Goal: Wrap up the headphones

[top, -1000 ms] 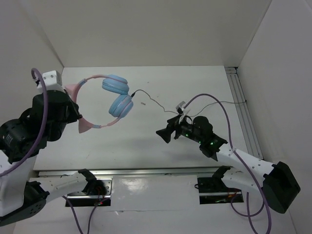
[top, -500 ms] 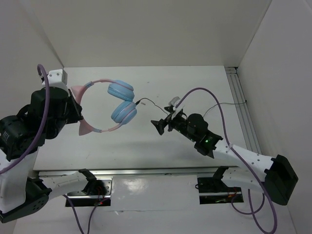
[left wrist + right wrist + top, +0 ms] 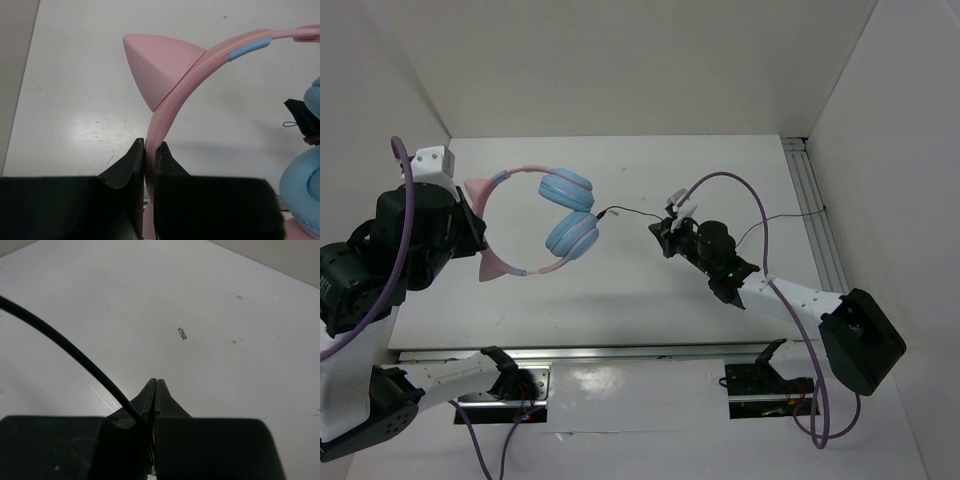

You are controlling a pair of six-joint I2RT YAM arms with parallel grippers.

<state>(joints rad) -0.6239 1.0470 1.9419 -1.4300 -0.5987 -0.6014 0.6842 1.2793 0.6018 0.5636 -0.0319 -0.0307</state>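
Two changes are noted against a second ago. The smaller: the small pink cat-ear headphones [image 3: 525, 172] have shifted only slightly. They are held clear of the white table [image 3: 720, 170] by the left gripper [image 3: 148, 147], which is clamped on the pink headband just below one cat ear. The larger: the right gripper [image 3: 155, 382], formerly spread and well off to the lower right of the headphones, has been brought up beside them. It is pinched shut on the thin black cable [image 3: 65, 347], which is seen running into the closed jaws.

With band and cable both secured, winding is judged ready to be begun; no turn is yet laid round the headphones.

Counted: one table, one pair of headphones, two grippers, two light blue round ear cups [image 3: 572, 232], two pink cat ears [image 3: 160, 65], one cable — and one tiny scrap [image 3: 182, 333] on the table beyond the cable.
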